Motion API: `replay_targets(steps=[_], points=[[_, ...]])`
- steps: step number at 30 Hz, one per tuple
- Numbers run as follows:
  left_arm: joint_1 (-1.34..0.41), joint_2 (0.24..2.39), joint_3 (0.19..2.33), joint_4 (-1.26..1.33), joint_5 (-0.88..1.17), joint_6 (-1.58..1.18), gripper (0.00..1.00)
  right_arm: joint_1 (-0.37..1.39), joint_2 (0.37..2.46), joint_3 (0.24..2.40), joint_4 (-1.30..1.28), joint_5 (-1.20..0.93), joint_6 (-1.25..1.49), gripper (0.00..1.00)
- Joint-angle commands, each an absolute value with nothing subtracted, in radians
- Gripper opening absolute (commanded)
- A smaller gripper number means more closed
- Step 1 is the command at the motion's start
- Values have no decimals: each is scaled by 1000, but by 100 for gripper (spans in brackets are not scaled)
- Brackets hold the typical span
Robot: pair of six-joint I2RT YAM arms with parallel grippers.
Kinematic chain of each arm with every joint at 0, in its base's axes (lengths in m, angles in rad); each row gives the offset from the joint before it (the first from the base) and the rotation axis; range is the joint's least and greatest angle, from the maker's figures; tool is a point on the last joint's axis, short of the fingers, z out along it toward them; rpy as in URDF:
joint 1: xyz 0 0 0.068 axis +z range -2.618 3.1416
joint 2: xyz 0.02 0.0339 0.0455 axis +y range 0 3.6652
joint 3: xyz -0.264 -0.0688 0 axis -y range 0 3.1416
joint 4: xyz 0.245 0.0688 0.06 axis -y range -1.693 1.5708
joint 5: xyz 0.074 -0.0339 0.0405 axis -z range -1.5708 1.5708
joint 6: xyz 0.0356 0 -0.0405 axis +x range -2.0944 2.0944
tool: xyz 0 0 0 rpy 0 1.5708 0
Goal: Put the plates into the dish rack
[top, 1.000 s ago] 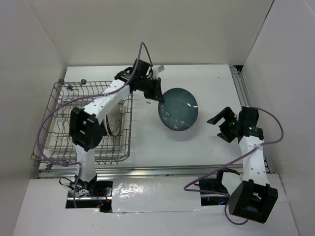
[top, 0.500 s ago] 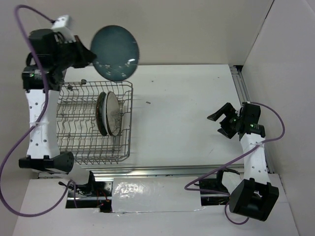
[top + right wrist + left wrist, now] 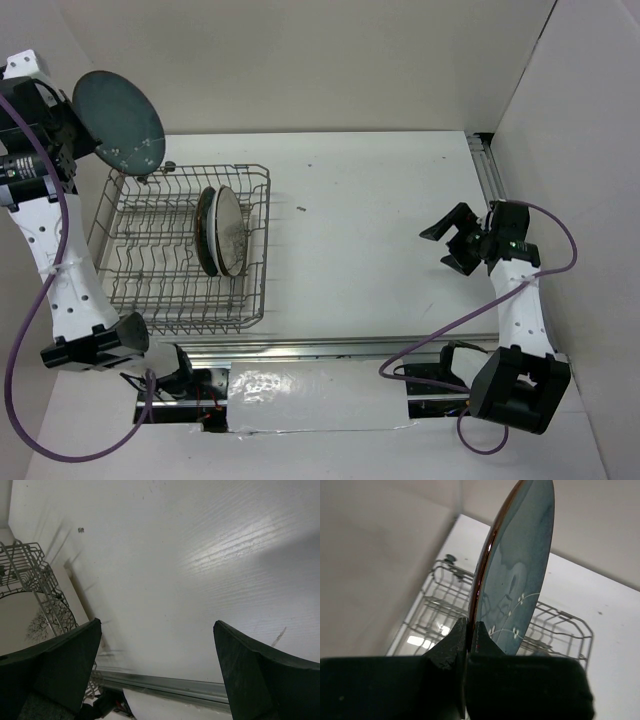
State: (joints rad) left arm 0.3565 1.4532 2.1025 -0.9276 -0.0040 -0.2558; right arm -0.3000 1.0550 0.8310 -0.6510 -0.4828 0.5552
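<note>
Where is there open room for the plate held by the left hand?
The dish rack is free from its left wall to the three standing plates; its right end is crowded. The table between rack and right hand is bare too.

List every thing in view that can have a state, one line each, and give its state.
teal plate: held on edge in the air, near the far left corner of the dish rack
left gripper: shut on the teal plate's rim
dish rack: on the table, partly loaded
racked plates: standing on edge between the tines
right gripper: open, empty, above the table
</note>
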Motion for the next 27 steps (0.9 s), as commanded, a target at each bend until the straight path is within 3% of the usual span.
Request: replay_targets(steps=[1,16,27], points=[[364,1351,2093,-721,-89,-218,0,-302,1077,881,-637,-505,531,100],[236,1174,1580,-552,-219,-60,0,-284,1081,868,-635,-526,529,100],[143,1137,1485,-515,-308,-12,0,-264,1077,870,-640,-523,535,99]])
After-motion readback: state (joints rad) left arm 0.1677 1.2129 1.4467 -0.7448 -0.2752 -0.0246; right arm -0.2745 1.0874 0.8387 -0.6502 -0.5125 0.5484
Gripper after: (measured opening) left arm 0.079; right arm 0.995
